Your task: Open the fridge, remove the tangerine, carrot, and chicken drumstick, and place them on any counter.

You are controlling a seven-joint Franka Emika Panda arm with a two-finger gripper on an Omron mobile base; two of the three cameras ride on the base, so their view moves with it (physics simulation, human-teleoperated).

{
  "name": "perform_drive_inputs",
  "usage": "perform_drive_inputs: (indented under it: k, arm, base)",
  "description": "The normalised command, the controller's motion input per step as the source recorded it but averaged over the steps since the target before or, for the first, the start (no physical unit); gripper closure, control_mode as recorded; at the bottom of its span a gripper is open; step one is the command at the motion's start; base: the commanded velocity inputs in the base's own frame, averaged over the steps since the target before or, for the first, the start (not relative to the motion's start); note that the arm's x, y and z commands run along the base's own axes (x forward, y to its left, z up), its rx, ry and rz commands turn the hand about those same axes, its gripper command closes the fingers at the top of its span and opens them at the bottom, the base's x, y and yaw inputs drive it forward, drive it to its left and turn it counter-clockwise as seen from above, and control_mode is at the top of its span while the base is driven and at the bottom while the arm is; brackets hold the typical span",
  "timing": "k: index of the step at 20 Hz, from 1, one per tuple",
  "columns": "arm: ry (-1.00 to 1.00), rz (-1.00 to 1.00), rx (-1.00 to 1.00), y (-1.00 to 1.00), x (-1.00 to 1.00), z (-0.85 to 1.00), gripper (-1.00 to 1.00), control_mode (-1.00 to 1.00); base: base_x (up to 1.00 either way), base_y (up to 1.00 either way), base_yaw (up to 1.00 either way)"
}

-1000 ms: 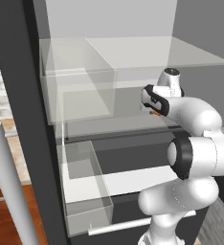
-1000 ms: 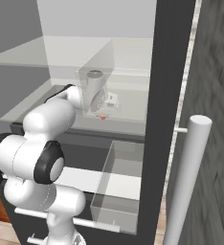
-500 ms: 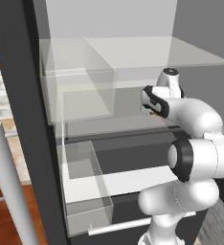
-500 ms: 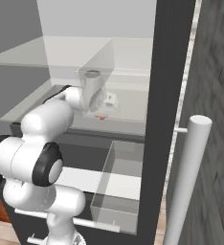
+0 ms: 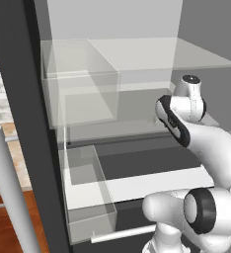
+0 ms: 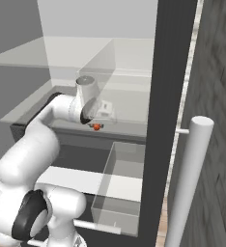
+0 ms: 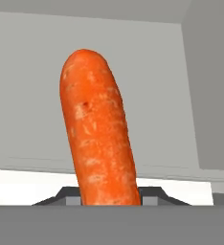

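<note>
The fridge (image 5: 34,123) stands open, and my arm reaches onto its middle glass shelf (image 6: 127,126). In the hand view the bright orange carrot (image 7: 97,129) rises upright between my two dark fingertips, and my gripper (image 7: 106,194) is shut on its lower end. From the right base view the carrot (image 6: 96,127) is a small orange spot under the gripper (image 6: 98,122), just above the shelf. The tangerine and the chicken drumstick are hidden. A sliver of beige counter (image 5: 23,163) lies at the far left.
A clear door bin (image 6: 122,193) hangs low on the right and a clear drawer (image 5: 85,192) sits low on the left. Pale bar handles (image 6: 187,178) (image 5: 9,192) stand close to both cameras. Another glass shelf (image 5: 152,54) spans above the hand.
The fingers have closed the last bit onto the carrot. The arm and hand have clearly moved.
</note>
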Motion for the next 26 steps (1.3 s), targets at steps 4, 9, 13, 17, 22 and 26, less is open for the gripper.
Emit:
perform_drive_inputs:
  k: [4,9,13,17,22,26]
  arm:
    - [-0.29,0.02,0.0,0.0,-1.0,0.69,1.0,-1.0]
    - [-0.14,0.02,0.0,0.0,-1.0,0.87,1.0,-1.0]
    - [0.0,0.04,0.0,0.03,-0.93,0.89,1.0,-1.0]
    - [0.02,0.04,0.0,0.11,-0.9,1.0,1.0,-1.0]
    - [0.0,0.07,0.0,0.17,-0.86,0.98,1.0,-1.0]
    - [0.0,0.03,-0.03,0.26,-0.72,0.59,1.0,-1.0]
  base:
    - [0.0,0.0,0.0]
    - [0.0,0.0,0.0]
    - [0.0,0.0,0.0]
    - [0.0,0.0,0.0]
    - [0.0,0.0,0.0]
    - [0.0,0.0,0.0]
